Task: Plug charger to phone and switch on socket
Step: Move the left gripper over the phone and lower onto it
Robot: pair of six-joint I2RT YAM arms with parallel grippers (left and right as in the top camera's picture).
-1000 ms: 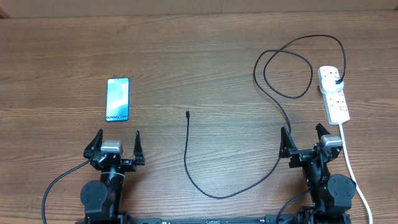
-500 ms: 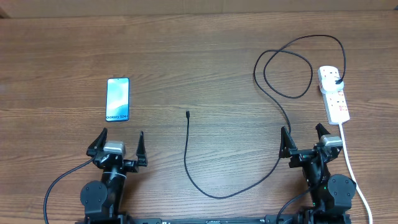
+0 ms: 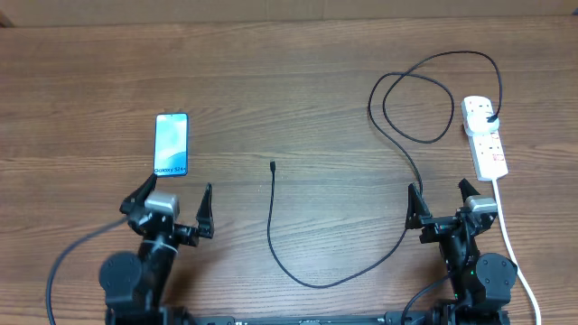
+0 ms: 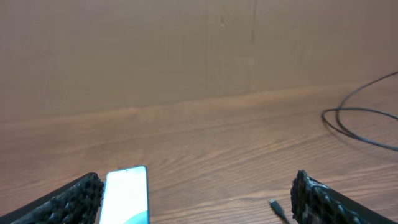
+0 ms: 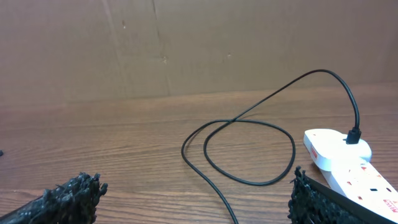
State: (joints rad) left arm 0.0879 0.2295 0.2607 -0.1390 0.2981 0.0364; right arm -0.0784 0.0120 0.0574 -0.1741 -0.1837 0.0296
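Note:
The phone (image 3: 172,143) lies flat at the left, light blue screen up; it also shows in the left wrist view (image 4: 127,194). The charger cable (image 3: 280,244) runs from its loose connector tip (image 3: 272,165) near the middle, loops right, and ends in a black plug (image 3: 489,118) seated in the white socket (image 3: 485,137). The tip also shows in the left wrist view (image 4: 277,208). My left gripper (image 3: 173,202) is open and empty, just in front of the phone. My right gripper (image 3: 441,193) is open and empty, in front of the socket (image 5: 345,165), over the cable (image 5: 249,152).
The socket's thick white cord (image 3: 513,248) runs toward the front edge at the right. A brown wall (image 4: 186,50) stands behind the wooden table.
My left gripper has moved forward and up, toward the phone. The right arm, cable, phone and socket have not moved.

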